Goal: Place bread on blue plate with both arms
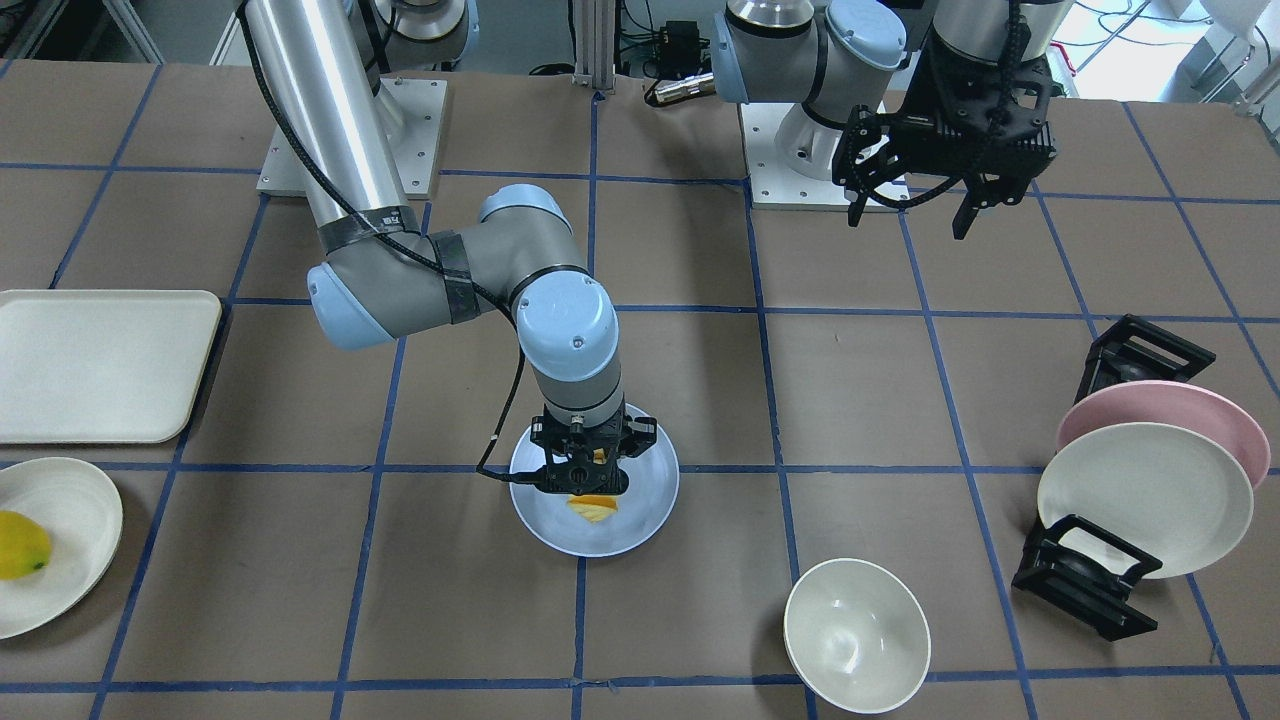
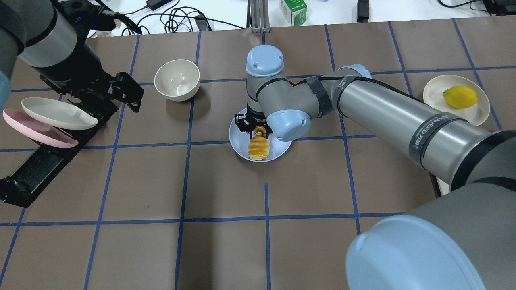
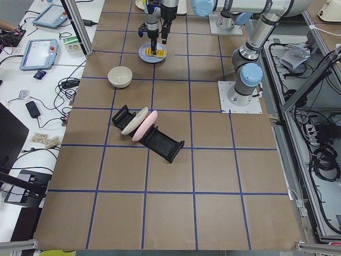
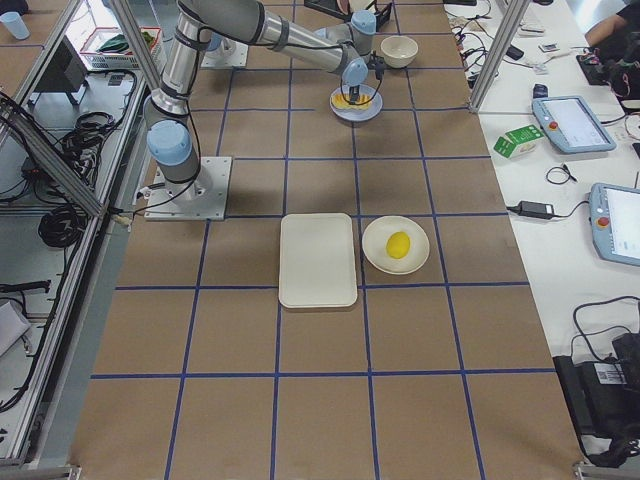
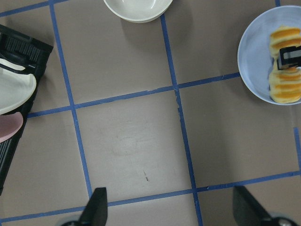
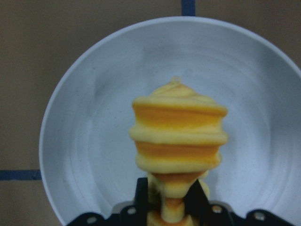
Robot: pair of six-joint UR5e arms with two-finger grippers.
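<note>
Clenched across its middle in jaws of the right gripper (image 2: 260, 129), the bread (image 2: 258, 148) could be left lying across the middle of the blue plate (image 2: 239, 144) on release; the left gripper (image 1: 910, 215) is held spread, empty.

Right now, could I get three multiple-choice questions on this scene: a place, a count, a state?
1. Where is the bread?
A. On the tray
B. Over the blue plate
C. In the bowl

2. How many plates stand in the black rack?
A. Two
B. One
C. Four

3. The left hand is:
A. Shut on a plate
B. Shut on the bread
C. Open, empty

Answers: 1 B, the right hand grips it above that plate. 2 A, a pink plate and a cream plate. 3 C, its fingers are spread with nothing between.
</note>
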